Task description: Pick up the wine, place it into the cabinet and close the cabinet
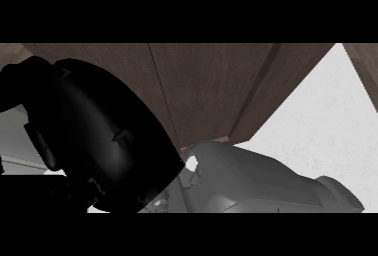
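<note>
One right hand (96,140) close up before the cabinet (207,80), wine unseen
The hand is a black mass filling the view's left, at the end of the grey forearm (258,185) that enters from the lower right; whether its fingers are open or curled cannot be told, nor whether it holds the wine. Behind it the cabinet's dark wood panels span the top, white tabletop (325,130) to their right
</note>
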Motion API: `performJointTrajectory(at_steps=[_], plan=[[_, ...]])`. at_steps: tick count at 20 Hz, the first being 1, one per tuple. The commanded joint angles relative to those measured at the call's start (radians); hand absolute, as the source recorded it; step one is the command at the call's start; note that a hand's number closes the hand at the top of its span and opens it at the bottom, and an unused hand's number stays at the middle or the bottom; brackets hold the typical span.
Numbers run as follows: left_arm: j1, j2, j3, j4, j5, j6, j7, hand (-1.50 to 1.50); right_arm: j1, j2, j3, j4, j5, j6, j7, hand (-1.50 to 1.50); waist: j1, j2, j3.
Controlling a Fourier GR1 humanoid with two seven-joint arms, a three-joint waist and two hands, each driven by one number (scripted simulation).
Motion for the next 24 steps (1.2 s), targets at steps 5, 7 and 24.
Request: performJointTrajectory(at_steps=[5,7,24], plan=[[0.01,0.024,0.117,0.022,0.091,-0.068,0.038,1.5,-0.143,0.001,-0.116,0.434,-0.106,0.024,-0.219,1.5,0.007,0.007,0.001],[0.008,0.02,0.114,0.095,0.094,-0.125,0.052,1.5,-0.185,0.001,-0.135,0.505,-0.138,0.004,-0.26,1.5,-0.001,0.007,0.0],[-0.045,-0.004,0.119,0.012,0.083,-0.018,0.085,1.5,-0.062,-0.113,-0.156,0.793,-0.066,0.096,-0.524,1.5,-0.008,0.026,0.001]])
